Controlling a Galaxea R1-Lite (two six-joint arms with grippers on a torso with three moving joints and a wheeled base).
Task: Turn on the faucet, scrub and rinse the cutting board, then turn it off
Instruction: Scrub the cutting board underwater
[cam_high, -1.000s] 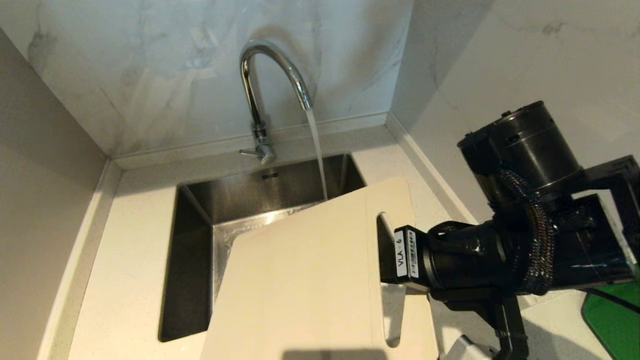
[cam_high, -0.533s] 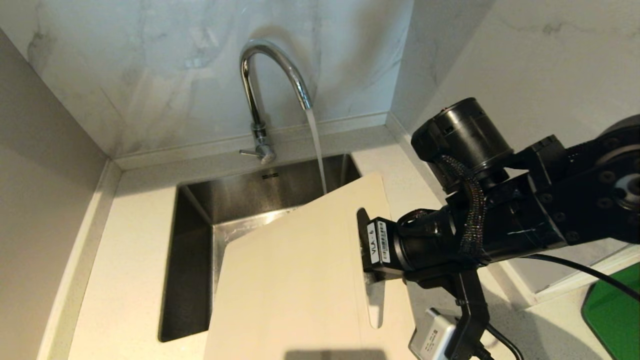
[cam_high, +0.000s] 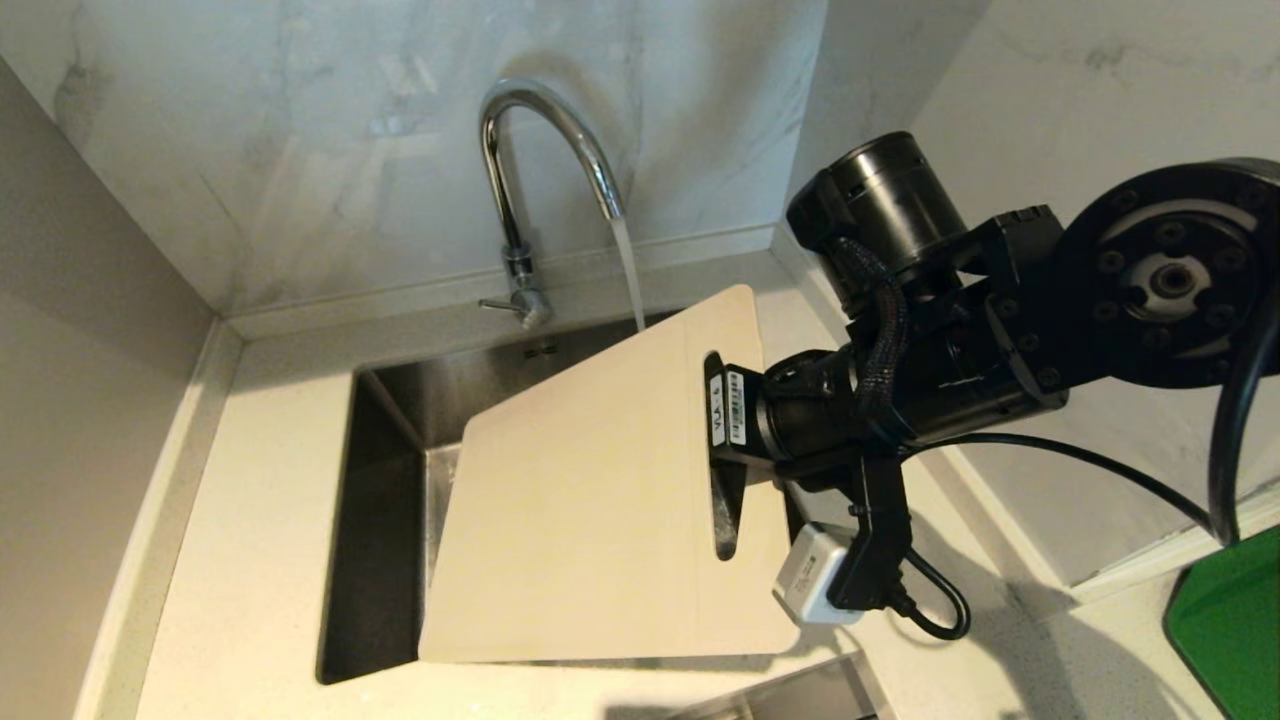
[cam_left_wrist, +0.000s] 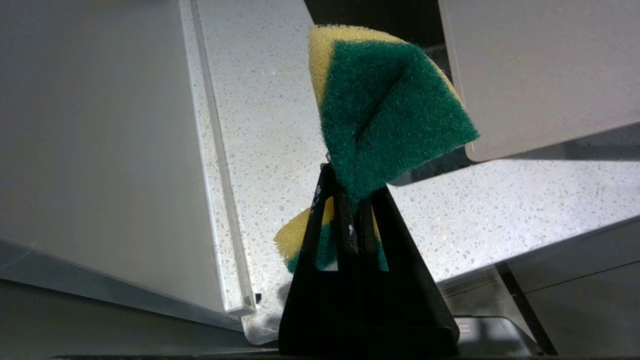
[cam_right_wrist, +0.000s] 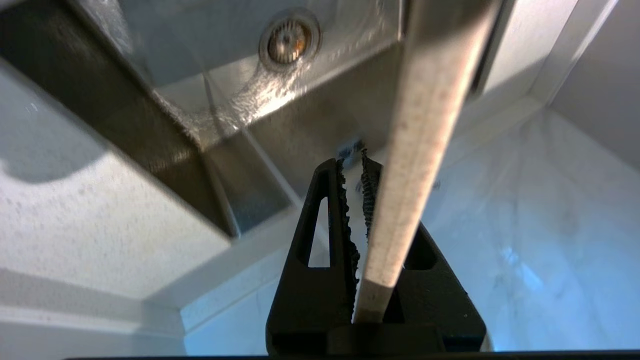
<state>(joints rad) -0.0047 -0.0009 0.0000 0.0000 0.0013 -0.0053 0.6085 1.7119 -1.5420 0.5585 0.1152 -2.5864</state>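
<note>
The chrome faucet (cam_high: 545, 150) is running; its stream (cam_high: 628, 270) drops out of sight behind the far edge of the cutting board (cam_high: 590, 500). The cream board hangs tilted over the sink (cam_high: 385, 470). My right gripper (cam_high: 722, 440) is shut on the board at its handle slot. In the right wrist view the board's edge (cam_right_wrist: 425, 125) runs between the right gripper (cam_right_wrist: 354, 167) fingers. My left gripper (cam_left_wrist: 350, 185), outside the head view, is shut on a green-and-yellow sponge (cam_left_wrist: 385, 115). A corner of the board (cam_left_wrist: 540, 75) shows beyond it.
The faucet's thin lever (cam_high: 497, 303) points left at its base. Speckled counter (cam_high: 260, 520) surrounds the sink, with marble walls behind and at the right. A bright green flat object (cam_high: 1230, 620) lies at the lower right. The drain (cam_right_wrist: 289, 42) shows in the wet basin.
My right arm has carried the board back toward the faucet, its far edge now under the spout. Water keeps running. The left gripper's state is unchanged.
</note>
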